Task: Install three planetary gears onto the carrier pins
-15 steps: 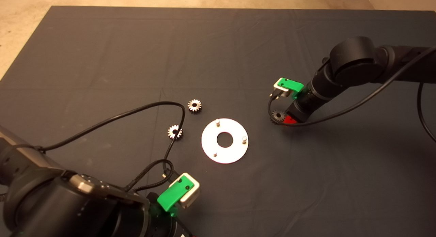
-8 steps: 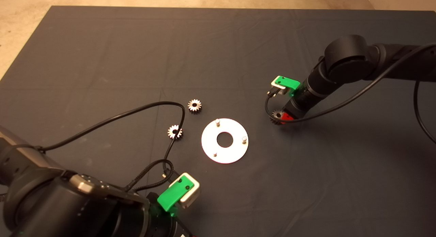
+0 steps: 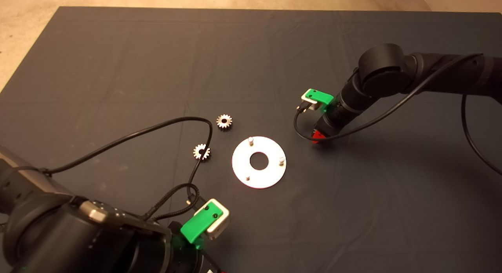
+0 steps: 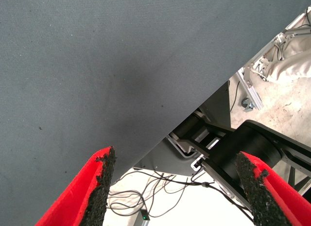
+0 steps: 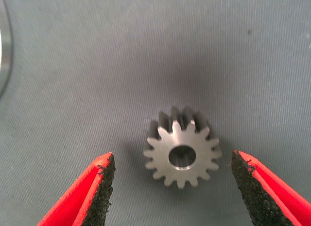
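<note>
Two planetary gears (image 3: 224, 121) (image 3: 201, 151) lie flat on the mat left of the pale disc (image 3: 270, 175). The three carrier pins (image 3: 250, 140) (image 3: 281, 160) (image 3: 247, 177) stand bare on it. A third gear (image 5: 182, 147) lies flat on the mat right of the disc, hidden in the head view under my right gripper (image 3: 318, 136). In the right wrist view this right gripper (image 5: 172, 159) hangs just above that gear, open, one finger on each side and neither touching. My left gripper (image 3: 200, 222) is parked at the lower left, open (image 4: 176, 158) and holding nothing.
A black cable (image 3: 157, 128) from the left arm loops across the mat and passes over the nearer loose gear. The disc's rim (image 5: 2, 51) shows at the edge of the right wrist view. Beyond the mat edge the left wrist view shows the robot's frame and floor cables (image 4: 209, 153).
My right arm has shifted left and a little toward the far side, so its gripper now covers the third gear in the head view. The left arm, disc and other gears have not moved.
</note>
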Available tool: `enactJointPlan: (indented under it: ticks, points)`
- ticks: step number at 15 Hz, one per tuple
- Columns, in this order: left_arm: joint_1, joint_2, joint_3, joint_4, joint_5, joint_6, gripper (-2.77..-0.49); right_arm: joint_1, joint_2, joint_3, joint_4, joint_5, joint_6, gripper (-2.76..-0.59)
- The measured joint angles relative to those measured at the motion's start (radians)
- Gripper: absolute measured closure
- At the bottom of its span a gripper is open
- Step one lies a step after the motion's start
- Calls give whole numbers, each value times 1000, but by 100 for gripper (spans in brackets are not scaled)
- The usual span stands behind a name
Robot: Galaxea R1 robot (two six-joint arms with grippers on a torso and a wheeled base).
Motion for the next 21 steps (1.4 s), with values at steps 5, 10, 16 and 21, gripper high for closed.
enactJointPlan:
  ticks: [5, 10, 16, 21]
  points:
    - [0, -3, 0, 0, 0, 0, -173, -4, 0, 0, 0, -1, 0, -176]
    - [0, -3, 0, 0, 0, 0, -173, -35, -1, -3, 0, -4, -1, -176]
    - [0, -5, 0, 0, 0, 0, -173, -35, -1, -21, 0, -4, -24, -172]
    - [0, -9, 0, 0, 0, 0, -173, -35, 0, -37, 0, -3, -35, -151]
